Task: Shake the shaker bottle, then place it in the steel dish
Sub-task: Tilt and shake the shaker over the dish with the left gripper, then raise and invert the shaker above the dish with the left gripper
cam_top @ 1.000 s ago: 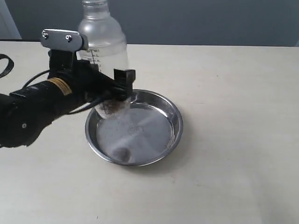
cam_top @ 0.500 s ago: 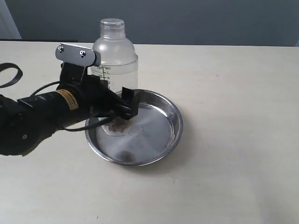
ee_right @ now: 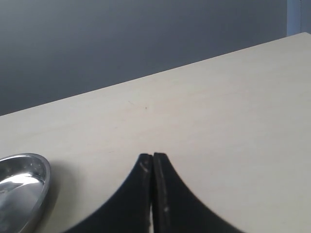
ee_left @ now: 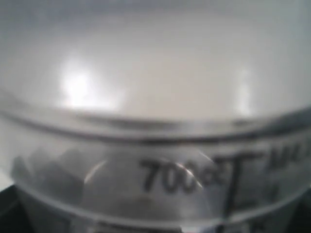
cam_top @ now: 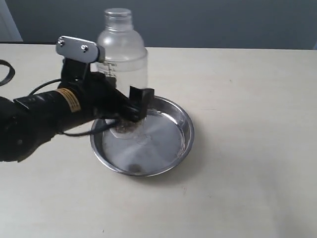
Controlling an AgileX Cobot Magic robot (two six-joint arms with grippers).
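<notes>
The shaker bottle [cam_top: 122, 52] is held upright, clear and frosted, with printed marks and brown granules at its base. Its foot is in the air above the left part of the steel dish [cam_top: 171, 148]. My left gripper [cam_top: 130, 110] is shut on the bottle's lower body. The left wrist view is filled by the bottle wall [ee_left: 155, 97], printed "700"; the jaws are hidden there. My right gripper [ee_right: 153, 156] is shut on nothing above the bare table, with the dish rim [ee_right: 41, 180] off to one side. It does not show in the exterior view.
The beige table [cam_top: 247, 99] runs to a dark grey wall behind. A black cable loop [cam_top: 4, 72] lies at the far left edge. The left arm's dark body [cam_top: 39, 116] stretches from the left side toward the dish.
The bottle has stayed raised above the dish's left part over the last second. In the last half second it shifted slightly right, with the gripper holding on throughout.
</notes>
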